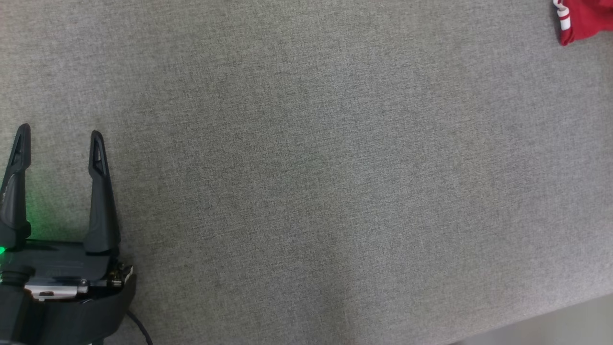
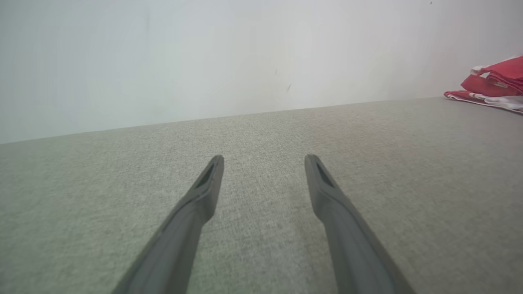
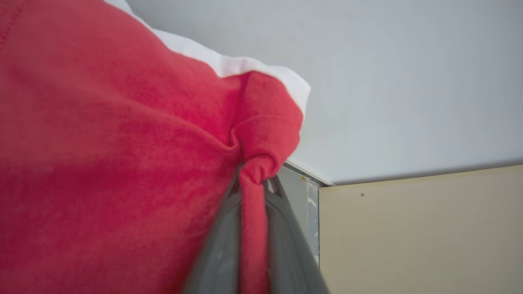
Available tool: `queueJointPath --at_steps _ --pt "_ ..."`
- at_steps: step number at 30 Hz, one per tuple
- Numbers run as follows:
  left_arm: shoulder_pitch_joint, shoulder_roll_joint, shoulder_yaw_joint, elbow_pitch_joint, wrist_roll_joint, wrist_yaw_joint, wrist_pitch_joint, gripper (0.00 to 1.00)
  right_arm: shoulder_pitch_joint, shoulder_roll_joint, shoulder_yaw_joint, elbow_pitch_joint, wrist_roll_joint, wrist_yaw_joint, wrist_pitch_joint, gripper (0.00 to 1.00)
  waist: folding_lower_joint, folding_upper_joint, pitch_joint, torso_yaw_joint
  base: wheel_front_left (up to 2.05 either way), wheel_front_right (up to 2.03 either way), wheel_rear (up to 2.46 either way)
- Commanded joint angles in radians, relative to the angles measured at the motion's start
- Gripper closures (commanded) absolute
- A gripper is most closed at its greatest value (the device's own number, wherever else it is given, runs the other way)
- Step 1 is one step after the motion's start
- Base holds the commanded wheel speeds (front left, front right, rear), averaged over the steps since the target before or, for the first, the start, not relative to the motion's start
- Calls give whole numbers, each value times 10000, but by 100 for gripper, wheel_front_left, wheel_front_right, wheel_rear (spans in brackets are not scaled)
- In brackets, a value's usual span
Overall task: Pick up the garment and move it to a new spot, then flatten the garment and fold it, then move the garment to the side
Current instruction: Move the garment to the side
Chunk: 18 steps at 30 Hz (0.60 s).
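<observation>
Garment (image 1: pixel 582 19), red with white trim, sits at the far right corner of the grey cloth-covered tabletop (image 1: pixel 306 172). The right hand (image 3: pixel 256 181) is clamped tight on a bunched fold of it, a pinch that would let the cloth be lifted or dragged. That grip fits carrying it to a new spot as well as shifting it aside. The left hand (image 1: pixel 60 132) hovers low, spread wide and holding nothing, well apart from the garment. I see nothing on the tabletop between them; a white wall (image 2: pixel 245 53) backs it.
</observation>
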Motion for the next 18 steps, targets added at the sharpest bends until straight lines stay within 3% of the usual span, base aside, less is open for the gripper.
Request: queueJointPath --at_steps 1,2,9,18 --pt "-76 -78 -152 658 -51 25 108 0 -67 144 13 52 -79 -33 12 36 2 2 -18 17 0 0 0" --pt "-41 -71 -137 691 -55 49 99 0 -82 202 4 98 -163 -33 -2 0 2 2 -55 14 0 0 0" --pt "154 -10 21 783 -54 185 -49 0 -124 647 -695 265 -665 -33 -328 0 2 2 -550 32 0 0 0" --pt "608 -347 202 1340 -486 429 -338 0 932 1982 -2550 14 -388 -31 -1372 0 2 2 -2174 315 0 0 0"
